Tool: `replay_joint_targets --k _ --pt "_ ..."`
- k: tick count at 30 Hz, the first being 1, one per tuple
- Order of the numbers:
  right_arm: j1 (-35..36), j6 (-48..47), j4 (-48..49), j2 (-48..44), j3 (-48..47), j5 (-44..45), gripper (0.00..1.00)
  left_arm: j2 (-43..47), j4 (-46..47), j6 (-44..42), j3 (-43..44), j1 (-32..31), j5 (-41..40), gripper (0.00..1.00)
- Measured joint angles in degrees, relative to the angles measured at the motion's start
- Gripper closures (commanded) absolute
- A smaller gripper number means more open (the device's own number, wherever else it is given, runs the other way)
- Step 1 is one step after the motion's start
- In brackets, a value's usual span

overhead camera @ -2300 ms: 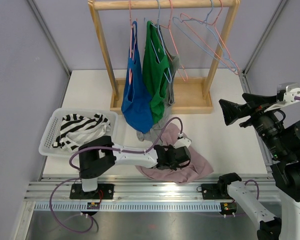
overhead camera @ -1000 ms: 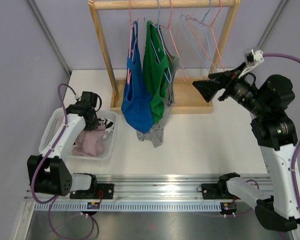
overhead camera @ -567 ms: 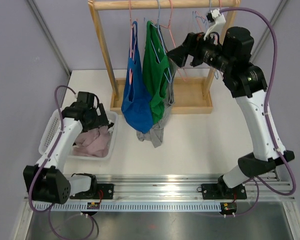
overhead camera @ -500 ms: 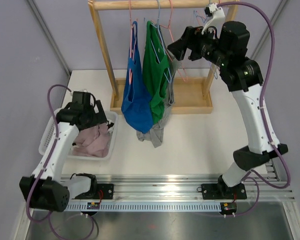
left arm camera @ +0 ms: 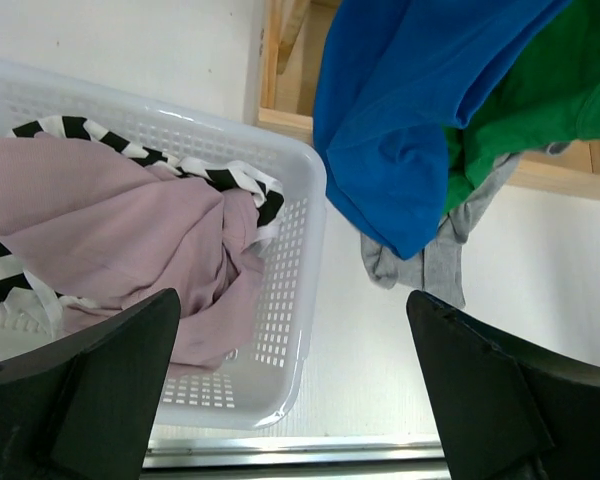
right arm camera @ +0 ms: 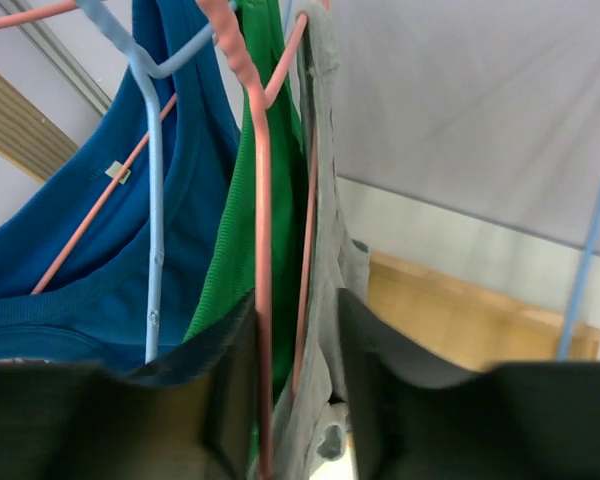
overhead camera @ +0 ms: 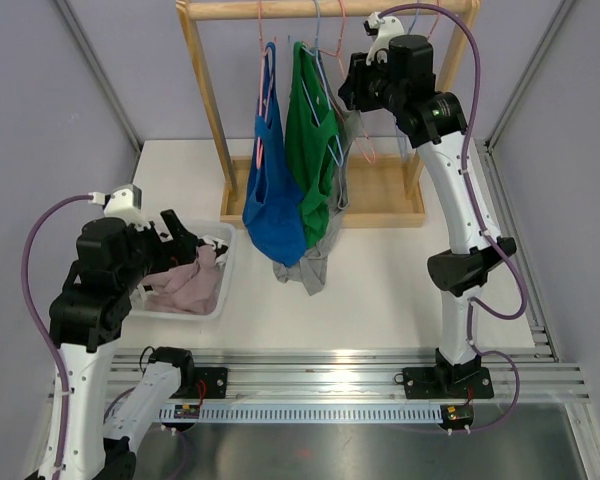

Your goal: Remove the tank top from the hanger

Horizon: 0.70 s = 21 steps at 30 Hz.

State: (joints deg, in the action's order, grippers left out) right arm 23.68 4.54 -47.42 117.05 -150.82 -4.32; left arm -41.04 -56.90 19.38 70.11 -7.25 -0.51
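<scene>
Three tank tops hang on a wooden rack (overhead camera: pixel 206 95): blue (overhead camera: pixel 273 200), green (overhead camera: pixel 315 150) and grey (overhead camera: pixel 312 265). My right gripper (overhead camera: pixel 349 86) is high at the rack. In the right wrist view its jaws (right arm camera: pixel 295 300) stand partly closed around a pink hanger wire (right arm camera: pixel 262 250) and the grey tank top's strap (right arm camera: pixel 325 200). Whether they pinch is unclear. The green top (right arm camera: pixel 230 250) and blue top (right arm camera: pixel 80 250) hang just left. My left gripper (overhead camera: pixel 180 233) hovers open and empty (left arm camera: pixel 292 298) over the basket's right rim.
A white basket (overhead camera: pixel 100 272) at the left holds a pink garment (left arm camera: pixel 110 240) and a striped one (left arm camera: pixel 70 130). Empty pink and blue hangers (overhead camera: pixel 420 40) hang at the rack's right end. The rack's wooden base (right arm camera: pixel 460 310) lies below the tops.
My left gripper opened, left the pink garment in the basket and rose. My right arm swung left to the rack, and its jaws narrowed around the hanger wire and grey strap.
</scene>
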Motion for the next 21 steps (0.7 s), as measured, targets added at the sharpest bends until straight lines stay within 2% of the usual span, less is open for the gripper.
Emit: replay_joint_targets --k 5,6,9,21 --pt "0.0 -0.59 -0.09 0.59 0.0 0.68 0.75 0.2 -1.79 -1.49 -0.55 0.0 1.6 0.01" --pt "0.0 -0.79 0.26 0.59 -0.04 0.7 0.84 0.28 -1.86 -1.64 -0.98 0.0 1.97 0.01" --pt "0.0 -1.29 0.81 0.59 -0.07 0.55 1.0 0.57 -2.08 -1.88 -2.49 0.0 2.95 0.01" --pt "0.0 -1.79 0.83 -1.14 0.04 0.76 1.0 1.64 -1.44 -1.42 -4.15 -0.83 7.98 0.01"
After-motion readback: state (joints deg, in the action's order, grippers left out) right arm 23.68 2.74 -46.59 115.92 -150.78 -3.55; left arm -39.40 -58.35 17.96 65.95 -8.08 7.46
